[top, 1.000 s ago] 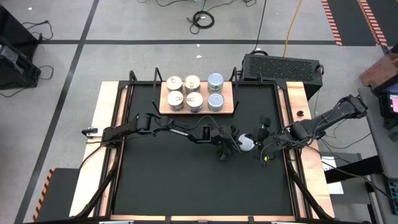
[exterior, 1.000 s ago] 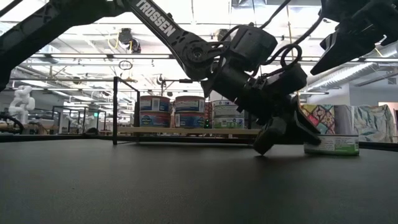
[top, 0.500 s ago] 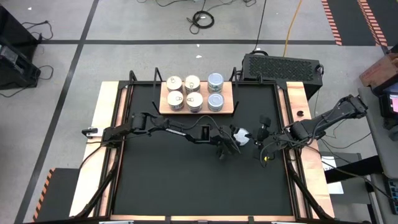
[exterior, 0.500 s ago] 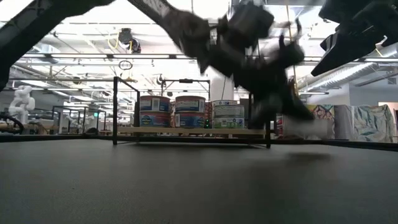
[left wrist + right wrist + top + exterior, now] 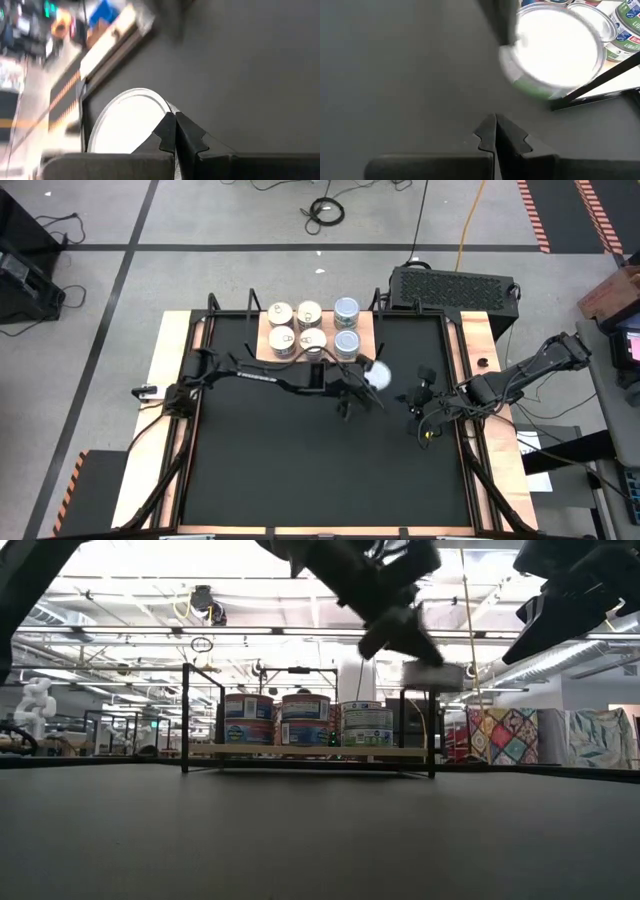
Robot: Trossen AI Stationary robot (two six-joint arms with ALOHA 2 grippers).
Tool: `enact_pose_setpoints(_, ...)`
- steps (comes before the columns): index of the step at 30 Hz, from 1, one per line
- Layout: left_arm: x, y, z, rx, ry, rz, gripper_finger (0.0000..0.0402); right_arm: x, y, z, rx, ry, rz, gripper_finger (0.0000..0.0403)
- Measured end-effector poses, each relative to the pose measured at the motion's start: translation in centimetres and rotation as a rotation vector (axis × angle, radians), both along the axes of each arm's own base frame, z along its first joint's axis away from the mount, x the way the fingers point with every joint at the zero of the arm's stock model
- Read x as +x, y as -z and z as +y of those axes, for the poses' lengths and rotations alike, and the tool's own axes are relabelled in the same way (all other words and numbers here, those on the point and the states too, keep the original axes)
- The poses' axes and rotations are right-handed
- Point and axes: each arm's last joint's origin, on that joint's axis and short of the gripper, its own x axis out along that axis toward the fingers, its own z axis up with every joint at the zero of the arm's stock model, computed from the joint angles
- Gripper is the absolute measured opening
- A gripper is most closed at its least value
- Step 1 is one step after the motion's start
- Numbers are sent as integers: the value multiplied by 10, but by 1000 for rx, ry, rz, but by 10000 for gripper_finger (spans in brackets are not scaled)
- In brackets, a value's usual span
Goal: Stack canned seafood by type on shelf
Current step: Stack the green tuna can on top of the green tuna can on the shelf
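A: Quick rundown, L to R?

B: Left arm reaches across the black counter (image 5: 300,460) from the left edge. Left claw (image 5: 368,378) is up in the air just near-right of the shelf (image 5: 262,350), clamped onto one tin (image 5: 378,374), white top.

A: Sure it's off the counter?

B: Yep. Low view shows the tin (image 5: 433,673) hanging well above the counter surface, higher than the tins on the shelf, w/ the left claw (image 5: 405,640) on it from above-left. It's blurred, so can't read the label. Left wrist view shows its white top (image 5: 127,120) right beside the fingers (image 5: 192,137), which sit pressed together.

A: And the shelf?

B: Wooden board w/ black rods at its ends, at the far-centre of the counter. Six tins on top in 2 rows: four w/ cream printed tops (image 5: 295,326) on the left & middle, two w/ silvery-blue tops (image 5: 346,326) on the right. From the low view they look stacked two high, but hard to be sure.

A: Right arm?

B: Comes in from the right side. Right claw (image 5: 418,402) sits near the counter's right edge, near-right of the held tin, closed & holding nothing. Its wrist view has the fingers (image 5: 507,134) shut together, the white-topped tin (image 5: 555,47) ahead of them, shelf tins (image 5: 626,25) beyond.
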Motion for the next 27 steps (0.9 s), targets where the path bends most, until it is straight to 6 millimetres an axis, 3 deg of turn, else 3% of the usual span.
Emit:
enact_pose_setpoints(8,-17,-21,31,-5,-182,32,0,0,0,0,4,6,4,0)
enact_pose_setpoints(20,-32,-10,91,-67,-339,82,0,-2,2,-1,27,34,17,0)
enact_pose_setpoints(27,-36,4,107,-85,-356,65,0,-4,3,-2,35,52,32,0)
